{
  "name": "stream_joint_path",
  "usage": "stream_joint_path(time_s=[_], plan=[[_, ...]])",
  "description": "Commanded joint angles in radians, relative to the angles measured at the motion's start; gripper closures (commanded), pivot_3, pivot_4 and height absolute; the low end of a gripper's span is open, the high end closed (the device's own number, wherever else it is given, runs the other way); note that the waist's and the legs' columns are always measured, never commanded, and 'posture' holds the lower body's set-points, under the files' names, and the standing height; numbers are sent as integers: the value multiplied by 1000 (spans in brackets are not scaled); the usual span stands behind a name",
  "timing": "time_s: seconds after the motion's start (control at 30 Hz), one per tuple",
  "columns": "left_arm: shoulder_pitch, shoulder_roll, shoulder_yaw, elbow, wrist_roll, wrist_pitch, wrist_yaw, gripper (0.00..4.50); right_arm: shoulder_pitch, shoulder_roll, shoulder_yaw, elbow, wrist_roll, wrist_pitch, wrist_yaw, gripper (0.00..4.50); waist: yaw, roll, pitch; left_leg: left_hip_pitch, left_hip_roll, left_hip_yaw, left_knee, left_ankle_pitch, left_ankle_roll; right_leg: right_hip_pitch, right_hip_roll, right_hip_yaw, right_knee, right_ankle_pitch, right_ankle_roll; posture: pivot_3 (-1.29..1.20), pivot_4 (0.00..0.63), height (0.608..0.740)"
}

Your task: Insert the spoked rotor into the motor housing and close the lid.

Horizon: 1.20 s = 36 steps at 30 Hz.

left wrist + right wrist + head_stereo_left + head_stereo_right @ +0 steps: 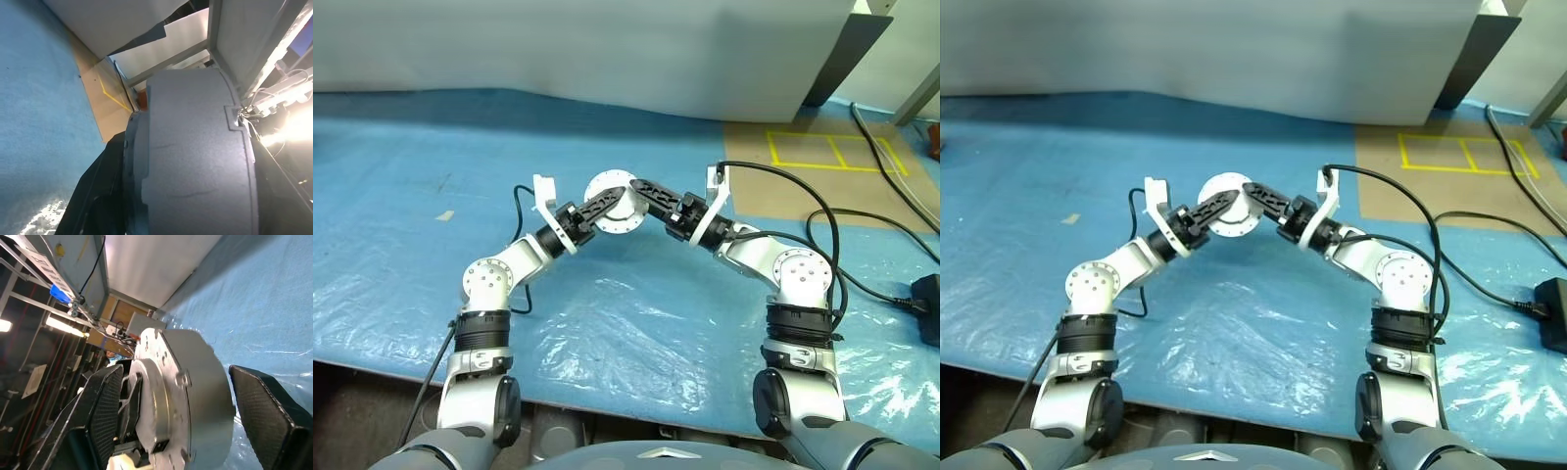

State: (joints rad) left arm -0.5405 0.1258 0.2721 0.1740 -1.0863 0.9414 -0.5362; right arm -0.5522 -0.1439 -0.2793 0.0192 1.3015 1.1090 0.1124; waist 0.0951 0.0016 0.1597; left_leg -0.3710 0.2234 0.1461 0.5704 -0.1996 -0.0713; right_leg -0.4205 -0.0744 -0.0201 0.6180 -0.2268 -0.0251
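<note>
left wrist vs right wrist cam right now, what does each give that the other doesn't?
Left wrist view: the motor housing seen side-on, its plain grey wall up close, a black finger against it and yellow floor tape beyond. Right wrist view: the housing's bolted silver end face, with the right gripper open and one finger apart from the rim. Both: the housing and the blue sheet.

head pair overhead, wrist cameras close-up

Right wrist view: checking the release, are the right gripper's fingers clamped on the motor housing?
No: the right gripper stands open, a clear gap between one finger and the motor housing.
</note>
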Motion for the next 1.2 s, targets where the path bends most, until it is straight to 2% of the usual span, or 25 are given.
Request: stream_joint_path(time_s=[0.03, 0.17, 0.27, 0.43, 0.7, 0.83, 1.03, 1.1, 1.2], plan=[[-49, 7, 29, -8, -7, -34, -12, 2134, -16, 1, -5, -13, 32, 3, 7, 963, 0, 0, 0, 0, 0, 0, 0, 0, 0, 0, 0, 0, 0, 0, 0, 0, 150, 740], [-77, 10, 64, 5, -6, -66, 11, 2134, -7, -1, -1, -3, 15, 3, 6, 963, 0, 0, 0, 0, 0, 0, 0, 0, 0, 0, 0, 0, 0, 0, 0, 0, 150, 740], [-132, -3, 109, 46, 49, -185, 98, 2134, 1, -3, -2, 8, -3, -4, 3, 963, 1, 0, 0, 0, 0, 0, 0, 0, 0, 0, 0, 0, 0, 0, 0, 0, 150, 740], [-189, 12, 124, 83, 256, -458, 216, 2134, 2, -7, 9, 14, -30, -10, 13, 963, 0, -2, 1, -1, 0, -1, 1, 0, 0, 0, 0, 0, -1, 0, 1, 0, 150, 740], [-180, 113, 161, 368, 575, -836, 437, 2134, -2, -9, 31, 36, -96, -16, 49, 963, -2, -4, 3, -2, 0, -3, 0, 0, 0, 0, 1, -2, -3, 0, 1, 0, 150, 740], [-170, 135, 148, 461, 662, -921, 476, 2134, -7, -8, 39, 49, -128, -17, 65, 963, 8, -5, 3, -8, 0, -7, 2, 0, 0, 0, 1, -6, -6, 1, 1, 0, 150, 740], [-174, 147, 175, 541, 660, -923, 478, 2134, -14, -9, 52, 59, -167, -16, 89, 963, 13, -5, 3, -10, 0, -9, 6, 0, 0, 0, 0, -7, -3, 1, 2, 0, 150, 740], [-167, 142, 197, 561, 622, -910, 430, 2134, -12, -8, 57, 58, -178, -14, 93, 963, 9, -5, 3, -8, 0, -9, 6, 0, 0, 0, 0, -6, 0, 1, 2, 0, 150, 740], [-164, 153, 207, 598, 636, -914, 450, 1099, -10, -13, 69, 58, -205, -13, 103, 963, 5, -5, 3, -7, 0, -9, 6, 0, 0, 0, 0, -5, 1, 1, 2, 0, 150, 740]])
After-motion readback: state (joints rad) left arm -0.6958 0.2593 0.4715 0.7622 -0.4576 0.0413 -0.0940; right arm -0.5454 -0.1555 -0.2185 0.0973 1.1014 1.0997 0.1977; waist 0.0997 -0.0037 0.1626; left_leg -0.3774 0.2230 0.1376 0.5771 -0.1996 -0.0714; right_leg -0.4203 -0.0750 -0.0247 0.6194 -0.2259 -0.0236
